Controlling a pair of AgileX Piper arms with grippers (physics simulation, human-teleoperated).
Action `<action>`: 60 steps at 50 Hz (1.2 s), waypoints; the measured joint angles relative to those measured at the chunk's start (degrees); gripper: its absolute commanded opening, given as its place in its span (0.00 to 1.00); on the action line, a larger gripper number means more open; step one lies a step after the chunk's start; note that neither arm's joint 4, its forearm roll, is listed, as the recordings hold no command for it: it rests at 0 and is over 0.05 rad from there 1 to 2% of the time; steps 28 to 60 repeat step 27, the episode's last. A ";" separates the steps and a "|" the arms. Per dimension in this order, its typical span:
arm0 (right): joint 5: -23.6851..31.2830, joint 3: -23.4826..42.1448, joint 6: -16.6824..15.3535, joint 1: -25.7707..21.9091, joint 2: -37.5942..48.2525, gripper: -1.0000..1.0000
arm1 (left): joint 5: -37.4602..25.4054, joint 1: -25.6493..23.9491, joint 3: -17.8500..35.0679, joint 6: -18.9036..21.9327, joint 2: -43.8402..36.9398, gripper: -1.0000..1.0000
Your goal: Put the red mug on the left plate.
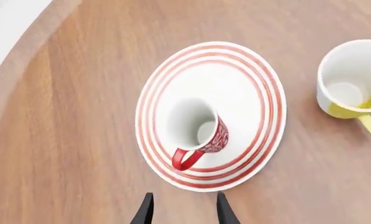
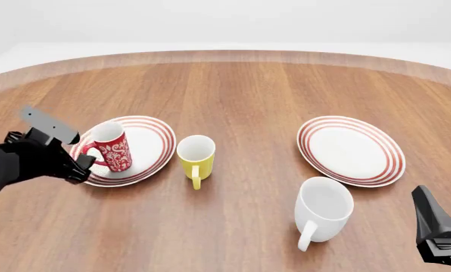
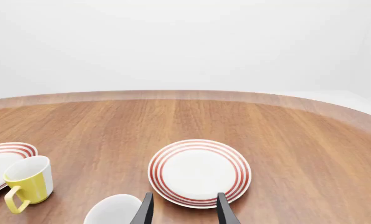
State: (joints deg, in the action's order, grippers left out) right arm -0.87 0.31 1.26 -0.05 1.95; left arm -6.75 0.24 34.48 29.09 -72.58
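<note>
The red mug [image 2: 113, 148] with its white floral pattern stands upright on the left plate [image 2: 151, 141], toward the plate's near-left side, its handle pointing left and toward me. The left wrist view looks down into the mug [image 1: 198, 128] on the ringed plate [image 1: 248, 93]. My left gripper [image 2: 83, 164] is open and empty, its tips just short of the mug's handle; it shows at the picture's edge in the left wrist view [image 1: 185, 198]. My right gripper [image 2: 429, 212] is open and empty at the near right.
A yellow mug [image 2: 196, 156] stands just right of the left plate. A larger white mug [image 2: 324, 208] stands near the front, with the second ringed plate [image 2: 352, 149] behind it. The right wrist view shows that plate [image 3: 199, 171] and the yellow mug [image 3: 30, 183].
</note>
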 measured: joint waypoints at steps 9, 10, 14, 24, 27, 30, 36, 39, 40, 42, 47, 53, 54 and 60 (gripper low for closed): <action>0.00 0.00 0.00 0.00 -0.01 1.00 | -9.01 -2.38 -0.25 0.70 14.18 1.00; 0.00 0.00 0.00 0.00 0.00 1.00 | -9.96 -2.75 -0.19 0.73 15.60 1.00; 0.00 0.00 0.00 0.00 -0.01 1.00 | -13.54 -4.32 0.47 0.48 21.05 1.00; 0.00 0.00 -0.01 0.00 0.00 1.00 | -23.61 -10.05 5.06 -3.88 35.68 1.00; 0.00 0.00 -0.01 0.00 0.00 1.00 | -26.60 -11.70 6.13 -5.03 39.76 1.00; 0.00 0.00 -0.01 0.00 0.00 1.00 | -26.60 -11.70 6.13 -5.03 39.76 1.00; 0.00 0.00 -0.01 0.00 0.00 1.00 | -26.60 -11.70 6.13 -5.03 39.76 1.00; 0.00 0.00 -0.01 0.00 0.00 1.00 | -26.60 -11.70 6.13 -5.03 39.76 1.00; 0.00 0.00 -0.01 0.00 0.00 1.00 | -26.60 -11.70 6.13 -5.03 39.76 1.00; 0.00 0.00 -0.01 0.00 0.00 1.00 | -26.60 -11.70 6.13 -5.03 39.76 1.00; 0.00 0.00 -0.01 0.00 0.00 1.00 | -26.60 -11.70 6.13 -5.03 39.76 1.00; 0.00 0.00 -0.01 0.00 0.00 1.00 | -26.60 -11.70 6.13 -5.03 39.76 1.00; 0.00 0.00 -0.01 0.00 0.00 1.00 | -26.60 -11.70 6.13 -5.03 39.76 1.00; 0.00 0.00 -0.01 0.00 0.00 1.00 | -26.60 -11.70 6.13 -5.03 39.76 1.00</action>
